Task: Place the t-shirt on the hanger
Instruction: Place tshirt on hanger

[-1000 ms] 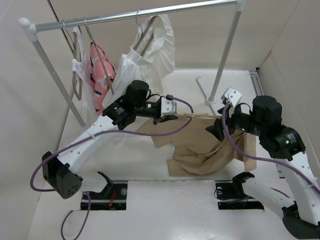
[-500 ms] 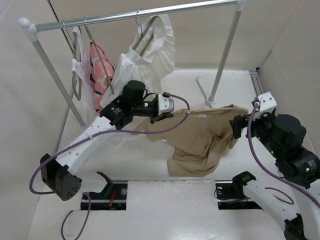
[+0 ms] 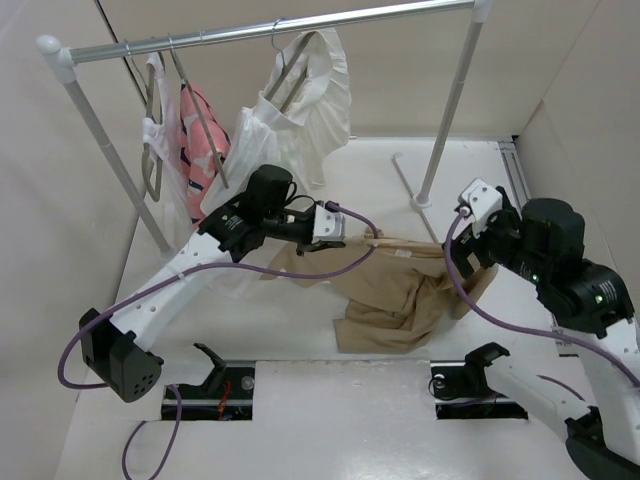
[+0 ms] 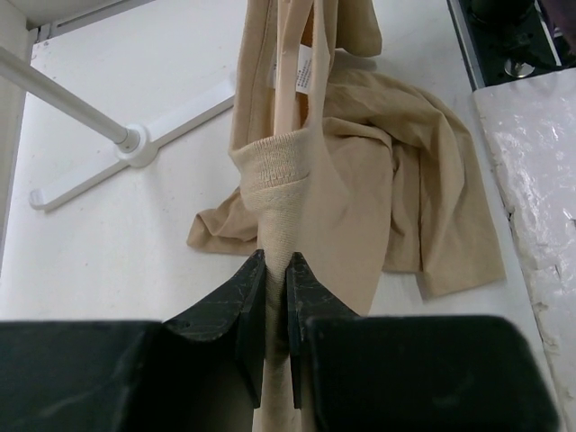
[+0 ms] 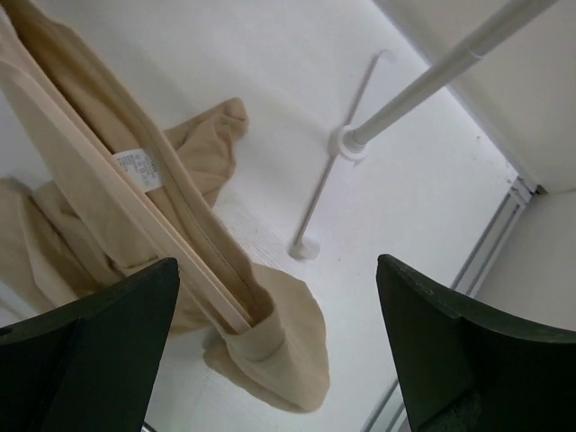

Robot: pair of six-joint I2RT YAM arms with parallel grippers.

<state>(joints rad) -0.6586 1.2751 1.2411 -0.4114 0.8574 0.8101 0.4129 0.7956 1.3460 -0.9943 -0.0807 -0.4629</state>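
The tan t-shirt (image 3: 400, 295) hangs from the pale hanger (image 3: 410, 241), its lower part crumpled on the white table. My left gripper (image 3: 345, 232) is shut on the ribbed tan fabric (image 4: 274, 225) at one end, with the hanger's bars (image 4: 290, 54) and a white label (image 4: 303, 68) beyond it. My right gripper (image 3: 462, 262) stands open above the hanger's other end. In the right wrist view that end (image 5: 236, 310) is tucked inside a fold of the t-shirt (image 5: 288, 360), between the wide-apart fingers (image 5: 99, 342) and touching neither.
A clothes rail (image 3: 270, 30) spans the back, with a white pleated garment (image 3: 300, 110) and a pink patterned garment (image 3: 200, 140) on it. Its right post (image 3: 450, 110) and floor foot (image 3: 420, 200) stand just behind the shirt. Walls close in on both sides.
The right gripper swung out to the right with the shirt stretched toward it, then came back left. The shirt has dropped and sags lower. The left gripper stayed shut, shifting slightly.
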